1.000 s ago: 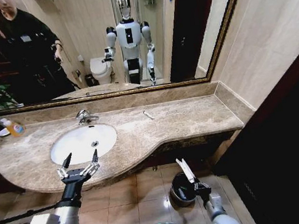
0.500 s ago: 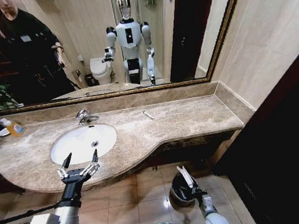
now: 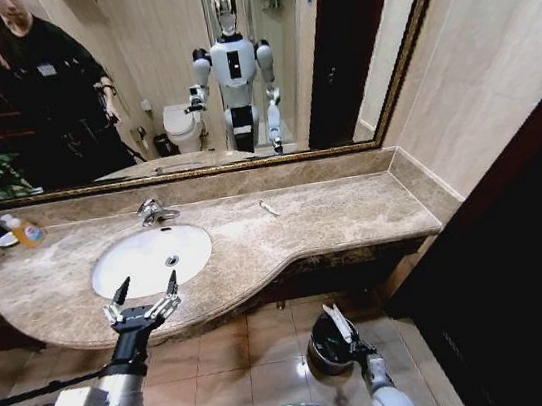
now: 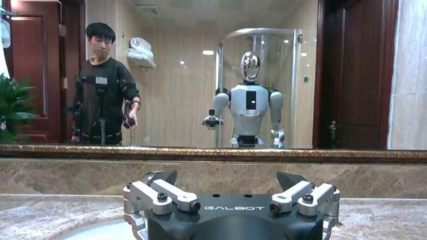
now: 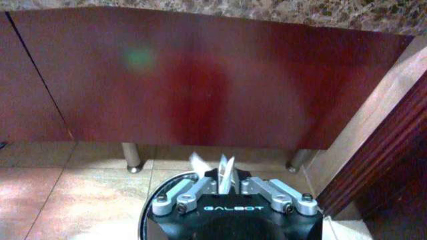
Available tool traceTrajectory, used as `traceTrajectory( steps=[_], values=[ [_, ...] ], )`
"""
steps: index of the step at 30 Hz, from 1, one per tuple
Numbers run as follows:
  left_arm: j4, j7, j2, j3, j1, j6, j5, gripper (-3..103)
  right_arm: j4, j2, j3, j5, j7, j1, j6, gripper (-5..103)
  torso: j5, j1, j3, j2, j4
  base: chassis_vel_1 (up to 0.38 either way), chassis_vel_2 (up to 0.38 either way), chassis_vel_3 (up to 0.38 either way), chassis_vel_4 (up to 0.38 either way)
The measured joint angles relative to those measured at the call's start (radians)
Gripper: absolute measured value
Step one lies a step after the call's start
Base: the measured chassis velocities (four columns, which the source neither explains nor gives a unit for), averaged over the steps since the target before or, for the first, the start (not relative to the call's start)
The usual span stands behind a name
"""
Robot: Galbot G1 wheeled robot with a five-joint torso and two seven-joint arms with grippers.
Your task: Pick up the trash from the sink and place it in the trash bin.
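Right gripper (image 3: 339, 323) low over the trash bin (image 3: 323, 345) on the tiled floor, jaws pinched on a flat white sachet (image 5: 225, 172) standing up between the fingertips. Left gripper (image 3: 145, 286) spread wide, hovering at the front edge of the beige countertop (image 3: 334, 216), just before the white sink (image 3: 150, 258). One thin white stick (image 3: 269, 207) lying on the counter, well right of the faucet (image 3: 155, 212). Orange-yellow bottle (image 3: 25, 231) at far left.

left gripper (image 3: 146, 290) spread, right gripper (image 3: 355, 338) pinched
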Motion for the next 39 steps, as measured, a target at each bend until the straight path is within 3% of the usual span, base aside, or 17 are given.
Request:
traceTrajectory(
  steps=[2, 5, 8, 9, 14, 16, 20, 23, 39],
  values=[
    [0.0, 0.0, 0.0, 0.0, 0.0, 0.0, 0.0, 100, 0.002, 0.008, 0.001, -0.008, 0.004, 0.0, -0.001, 25, 0.0, 0.0, 0.0, 0.0, 0.0, 0.0, 0.0, 0.0, 0.0],
    [0.0, 0.0, 0.0, 0.0, 0.0, 0.0, 0.0, 100, 0.003, 0.012, 0.001, -0.014, 0.007, 0.002, -0.002, 30, 0.0, 0.0, 0.0, 0.0, 0.0, 0.0, 0.0, 0.0, 0.0],
    [0.0, 0.0, 0.0, 0.0, 0.0, 0.0, 0.0, 100, 0.009, 0.014, -0.001, -0.02, 0.012, 0.003, -0.005, 46, 0.0, 0.0, 0.0, 0.0, 0.0, 0.0, 0.0, 0.0, 0.0],
    [0.0, 0.0, 0.0, 0.0, 0.0, 0.0, 0.0, 100, 0.009, 0.014, -0.001, -0.02, 0.012, 0.003, -0.005, 46, 0.0, 0.0, 0.0, 0.0, 0.0, 0.0, 0.0, 0.0, 0.0],
    [0.0, 0.0, 0.0, 0.0, 0.0, 0.0, 0.0, 100, 0.014, 0.025, -0.001, -0.033, 0.015, 0.004, -0.007, 68, 0.0, 0.0, 0.0, 0.0, 0.0, 0.0, 0.0, 0.0, 0.0],
    [0.0, 0.0, 0.0, 0.0, 0.0, 0.0, 0.0, 100, 0.014, 0.027, -0.001, -0.035, 0.015, 0.004, -0.007, 68, 0.0, 0.0, 0.0, 0.0, 0.0, 0.0, 0.0, 0.0, 0.0],
    [0.0, 0.0, 0.0, 0.0, 0.0, 0.0, 0.0, 100, 0.014, 0.037, -0.001, -0.043, 0.016, 0.004, -0.007, 90, 0.0, 0.0, 0.0, 0.0, 0.0, 0.0, 0.0, 0.0, 0.0],
    [0.0, 0.0, 0.0, 0.0, 0.0, 0.0, 0.0, 100, 0.014, 0.041, -0.001, -0.046, 0.018, 0.004, -0.007, 98, 0.0, 0.0, 0.0, 0.0, 0.0, 0.0, 0.0, 0.0, 0.0],
    [0.0, 0.0, 0.0, 0.0, 0.0, 0.0, 0.0, 100, 0.037, 0.041, 0.0, -0.048, 0.026, -0.004, -0.008, 100, 0.0, 0.0, 0.0, 0.0, 0.0, 0.0, 0.0, 0.0, 0.0]
  ],
)
